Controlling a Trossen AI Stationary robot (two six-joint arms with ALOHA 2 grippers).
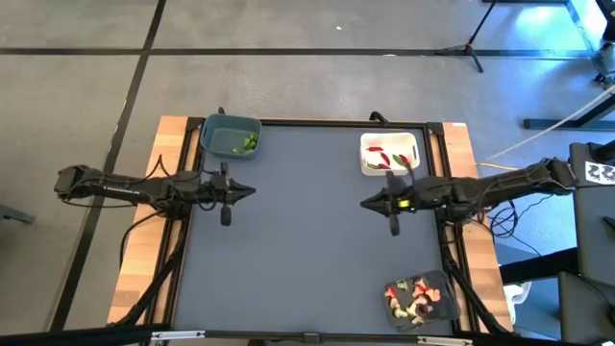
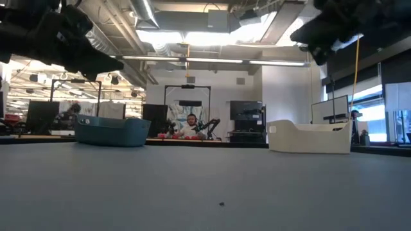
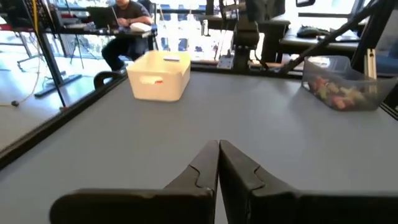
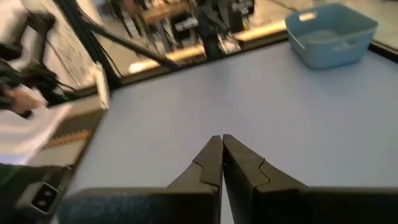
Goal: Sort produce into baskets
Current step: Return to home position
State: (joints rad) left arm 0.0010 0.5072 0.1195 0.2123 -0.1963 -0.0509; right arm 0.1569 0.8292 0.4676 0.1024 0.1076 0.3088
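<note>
Left end effector (image 1: 248,190): closed, empty; blue tub (image 1: 219,137) with green produce (image 1: 249,144) near its side. Right end effector (image 1: 367,203): closed, empty; white tub (image 1: 389,135) just beside. Risk I watch: an arm clipping its tub if it pulls back.

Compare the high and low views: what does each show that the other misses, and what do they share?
Only the high view: the dark grey tray holding mixed produce at a right-hand corner of the table, green pieces in the blue-grey tub, red pieces in the white tub. Only the low view: the room behind, with a seated person. Both: the two tubs and the raised arms; left gripper and right gripper are shut.
</note>
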